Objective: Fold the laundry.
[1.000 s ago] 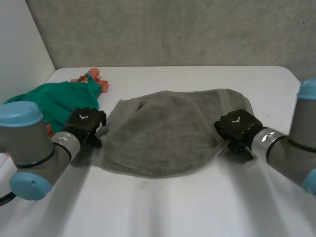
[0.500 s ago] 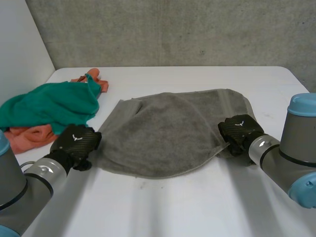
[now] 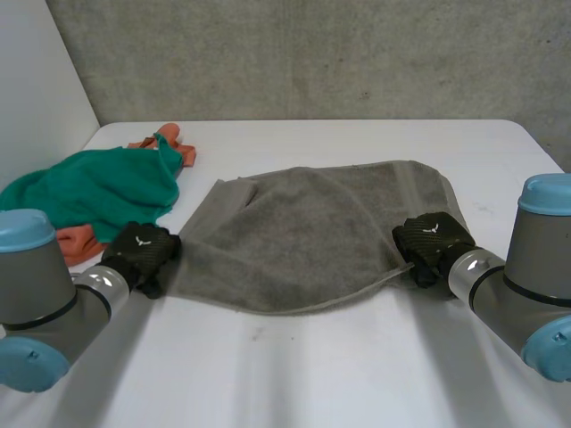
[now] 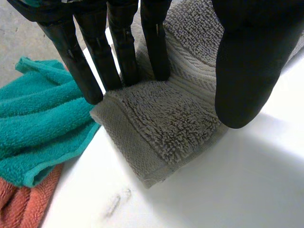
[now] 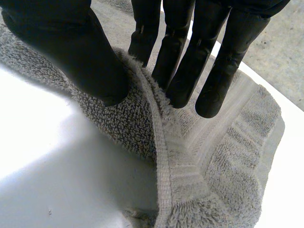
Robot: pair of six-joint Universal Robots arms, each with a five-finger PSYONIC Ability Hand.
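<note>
Table [image 3: 357, 374]: grey towel [image 3: 303, 236] flatter (right hand [image 3: 433, 242] pinching).

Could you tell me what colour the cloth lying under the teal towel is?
Orange; the crumpled orange terry cloth shows best in the head view.

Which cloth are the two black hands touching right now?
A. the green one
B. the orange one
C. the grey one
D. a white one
C: the left hand is at the near left corner of the grey towel and the right hand is at its right edge, while the green towel and the orange cloth lie off to the side.
</note>
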